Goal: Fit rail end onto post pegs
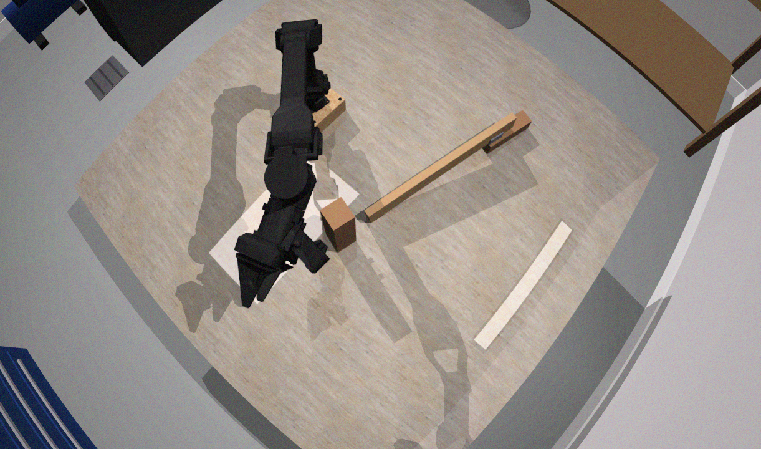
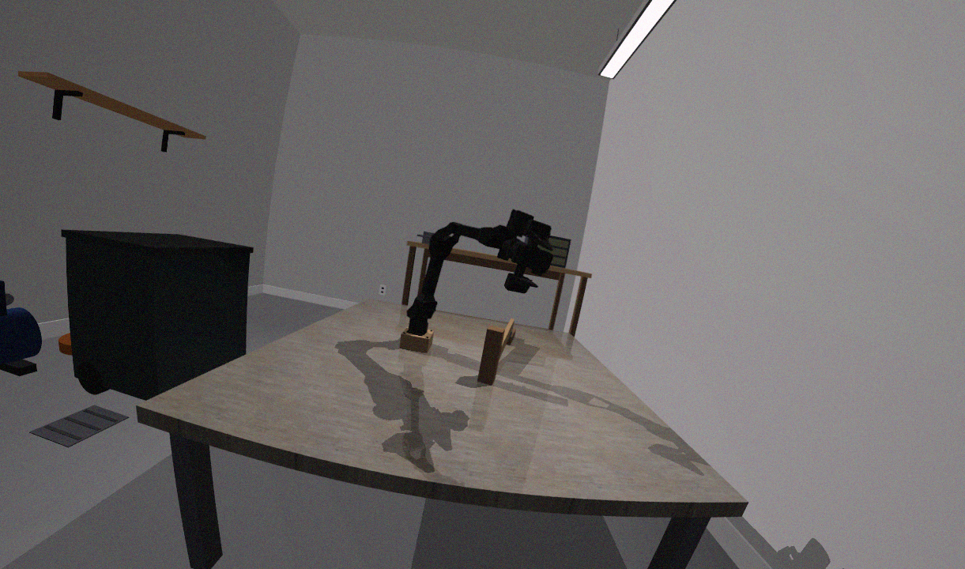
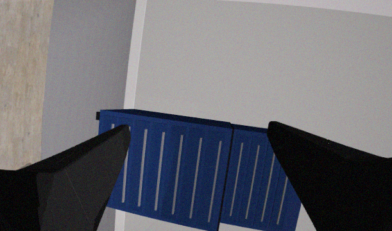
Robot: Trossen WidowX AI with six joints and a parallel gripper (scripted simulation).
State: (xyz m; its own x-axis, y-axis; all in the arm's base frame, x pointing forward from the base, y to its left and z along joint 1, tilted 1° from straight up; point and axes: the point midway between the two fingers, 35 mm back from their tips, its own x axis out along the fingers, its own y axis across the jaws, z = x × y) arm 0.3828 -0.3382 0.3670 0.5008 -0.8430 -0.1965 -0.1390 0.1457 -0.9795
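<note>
The rail (image 1: 438,169) (image 2: 508,331) slants across the table. Its far end rests at the bracket (image 1: 496,138) on the footboard block (image 1: 523,123), and its near end is low beside the post. The post (image 1: 343,231) (image 2: 490,353) stands upright, with a small gap between it and the rail's near end in the top view. The pegs and the rail's holes cannot be made out. My gripper (image 1: 252,303) (image 3: 199,129) is open and empty, high above the table on the side of the post away from the rail. The wrist view shows neither rail nor post.
A bright patch of light lies partly under my arm, beside the post. A strip of reflected light lies at the right of the table (image 1: 427,83). My wooden base block (image 1: 333,110) (image 2: 416,342) is on the table. Blue cabinets (image 3: 170,167) show beyond the table.
</note>
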